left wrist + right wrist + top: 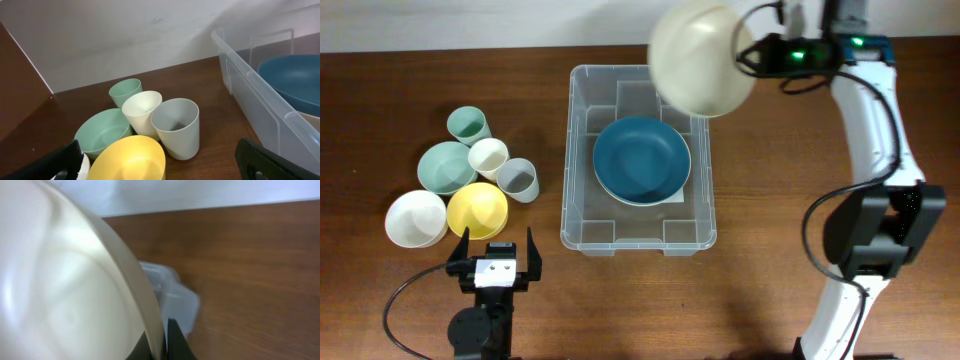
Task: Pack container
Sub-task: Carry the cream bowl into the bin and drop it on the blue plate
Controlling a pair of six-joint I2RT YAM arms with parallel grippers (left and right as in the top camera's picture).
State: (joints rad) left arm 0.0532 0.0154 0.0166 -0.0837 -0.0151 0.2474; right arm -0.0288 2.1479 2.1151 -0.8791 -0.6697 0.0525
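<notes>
The clear plastic container (580,150) sits mid-table with a dark blue bowl (642,160) inside it; its wall (260,95) fills the right of the left wrist view. My right gripper (748,55) is shut on the rim of a cream bowl (700,58), held up over the container's far right corner. In the right wrist view the cream bowl (65,290) fills the left, pinched at its rim, with a container corner (175,297) behind it. My left gripper (496,252) stands open near the front edge, just in front of a yellow bowl (477,210), nothing between its fingers.
Left of the container stand a white bowl (415,218), a mint bowl (446,166), a mint cup (468,125), a cream cup (488,157) and a grey cup (518,179). A pale wall runs along the table's far edge.
</notes>
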